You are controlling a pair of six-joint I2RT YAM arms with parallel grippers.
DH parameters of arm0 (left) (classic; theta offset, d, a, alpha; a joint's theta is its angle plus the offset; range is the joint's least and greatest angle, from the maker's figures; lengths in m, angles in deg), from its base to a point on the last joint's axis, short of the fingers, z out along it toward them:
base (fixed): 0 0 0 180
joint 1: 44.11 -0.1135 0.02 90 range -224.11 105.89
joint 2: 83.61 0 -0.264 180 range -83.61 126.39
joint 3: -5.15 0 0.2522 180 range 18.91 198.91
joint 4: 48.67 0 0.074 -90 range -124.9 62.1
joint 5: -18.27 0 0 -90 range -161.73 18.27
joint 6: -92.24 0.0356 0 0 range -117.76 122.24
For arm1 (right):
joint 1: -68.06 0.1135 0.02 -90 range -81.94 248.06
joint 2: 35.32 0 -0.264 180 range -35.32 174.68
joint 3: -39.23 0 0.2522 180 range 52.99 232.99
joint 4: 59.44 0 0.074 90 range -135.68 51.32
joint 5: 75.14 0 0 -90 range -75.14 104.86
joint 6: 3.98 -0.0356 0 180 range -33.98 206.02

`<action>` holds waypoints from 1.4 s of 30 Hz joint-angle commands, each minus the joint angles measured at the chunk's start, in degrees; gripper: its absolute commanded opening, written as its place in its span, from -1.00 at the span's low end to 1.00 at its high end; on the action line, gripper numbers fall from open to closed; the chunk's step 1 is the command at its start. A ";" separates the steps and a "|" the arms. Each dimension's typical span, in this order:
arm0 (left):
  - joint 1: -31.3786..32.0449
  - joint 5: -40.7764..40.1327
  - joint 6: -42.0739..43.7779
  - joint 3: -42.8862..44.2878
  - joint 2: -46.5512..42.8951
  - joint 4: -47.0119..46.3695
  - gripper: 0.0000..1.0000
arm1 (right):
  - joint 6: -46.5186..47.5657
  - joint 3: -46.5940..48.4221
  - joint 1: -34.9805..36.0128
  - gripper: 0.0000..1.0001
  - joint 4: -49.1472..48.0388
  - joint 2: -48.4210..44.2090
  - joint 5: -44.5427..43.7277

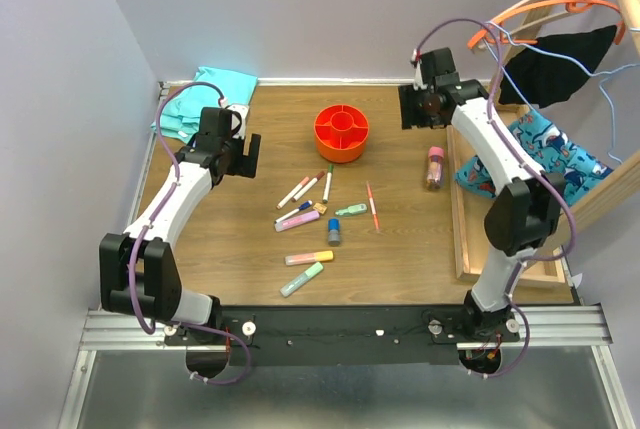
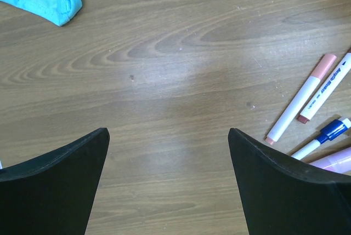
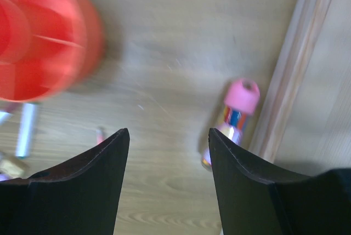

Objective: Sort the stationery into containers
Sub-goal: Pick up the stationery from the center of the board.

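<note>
The round orange-red organiser (image 1: 341, 132) stands at the table's middle back and shows blurred at the left in the right wrist view (image 3: 44, 43). In front of it lie white markers (image 1: 312, 186), a pink highlighter (image 1: 297, 219), a tan block (image 1: 321, 207), a small green highlighter (image 1: 351, 210), a thin orange-red pen (image 1: 372, 206), a blue-grey cylinder (image 1: 334, 231), an orange highlighter (image 1: 309, 257) and a green highlighter (image 1: 301, 279). My left gripper (image 2: 169, 133) hangs open over bare wood, with the markers (image 2: 301, 98) to its right. My right gripper (image 3: 169, 136) is open and empty, right of the organiser.
A pink-capped tube (image 1: 434, 167) lies beside the rim of the wooden tray (image 1: 462, 209) at the right, and shows by my right gripper's right finger (image 3: 233, 120). A teal cloth (image 1: 205, 94) sits at the back left. Hangers and clothes hang at the back right.
</note>
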 commanded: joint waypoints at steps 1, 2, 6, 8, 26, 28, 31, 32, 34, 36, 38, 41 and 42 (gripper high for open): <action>-0.22 -1.06 2.35 1.64 -0.61 0.00 0.97 | -3.86 -5.39 -3.34 0.36 6.97 4.12 -1.99; -0.22 -1.41 2.71 1.55 -0.96 0.18 0.97 | -4.29 -5.04 -4.21 0.36 7.58 5.69 -2.34; 0.04 -1.07 2.10 -0.63 -3.51 -1.13 0.97 | -5.61 -3.46 -4.75 0.39 6.36 8.51 -4.27; 0.30 1.39 1.57 -2.22 -4.74 -2.28 0.97 | -5.79 -3.54 -4.75 0.42 4.35 9.22 -6.11; -1.45 2.54 -2.91 -7.32 -8.52 -6.06 0.97 | -8.43 1.81 -4.84 0.39 2.49 19.41 -20.18; -1.81 2.89 -3.17 -8.03 -8.88 -5.97 0.97 | -8.17 1.99 -4.84 0.39 2.32 20.38 -20.45; -1.89 3.33 -3.53 -8.82 -9.23 -5.80 0.97 | -7.73 1.38 -4.84 0.38 1.70 21.43 -21.32; -1.89 3.42 -3.53 -8.82 -9.14 -5.62 0.97 | -7.55 1.29 -4.84 0.38 1.53 21.70 -21.50; -1.89 3.59 -3.53 -8.91 -9.32 -5.54 0.97 | -7.29 0.85 -4.84 0.38 1.61 21.88 -21.77; -1.89 3.59 -3.61 -8.73 -9.14 -5.45 0.97 | -7.29 0.24 -4.84 0.38 1.79 21.70 -21.59; -1.89 3.68 -3.70 -8.56 -8.79 -5.45 0.97 | -7.37 -1.08 -4.84 0.37 1.88 21.35 -21.94; -1.89 3.77 -3.97 -8.38 -8.26 -5.71 0.97 | -7.46 -2.22 -4.92 0.37 1.53 21.44 -23.08; -1.89 3.77 -4.14 -8.21 -8.09 -5.71 0.97 | -7.29 -2.23 -5.01 0.37 1.53 21.61 -23.09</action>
